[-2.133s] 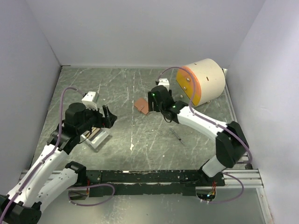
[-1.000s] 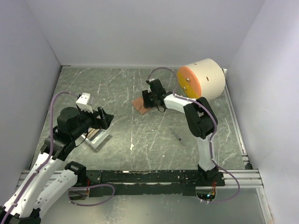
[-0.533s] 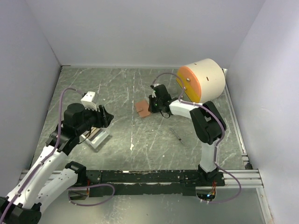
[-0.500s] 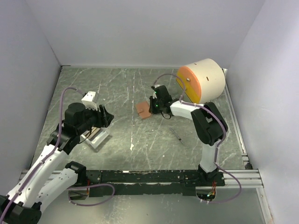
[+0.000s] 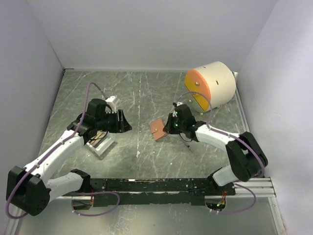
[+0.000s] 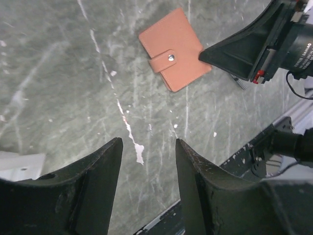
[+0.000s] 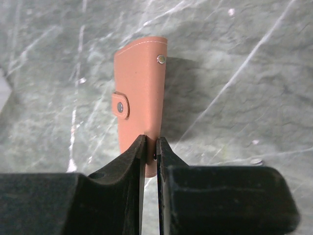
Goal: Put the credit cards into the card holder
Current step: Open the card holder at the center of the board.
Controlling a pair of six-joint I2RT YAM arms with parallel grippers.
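The card holder (image 5: 158, 129) is a salmon folding wallet, closed by its snap strap. It sits near the table's middle and also shows in the left wrist view as the card holder (image 6: 173, 49). My right gripper (image 5: 169, 127) is shut on one edge of it, and the right wrist view shows the card holder (image 7: 139, 88) pinched between the fingers of the right gripper (image 7: 150, 143). My left gripper (image 5: 125, 124) is open and empty, a short way left of the holder, with bare table between the fingers of the left gripper (image 6: 149, 143). The credit cards (image 5: 99, 138) show only as dark and brownish edges in a white tray, partly under the left arm.
The white tray (image 5: 103, 147) sits at the left, below my left arm. A big cream cylinder with an orange face (image 5: 210, 85) lies at the back right. A thin dark stick (image 5: 186, 143) lies beneath the right arm. A black rail (image 5: 156, 186) runs along the near edge.
My right gripper has shut on the card holder and drawn it nearer, toward the middle. My left gripper swung right toward the centre and its jaws narrowed.
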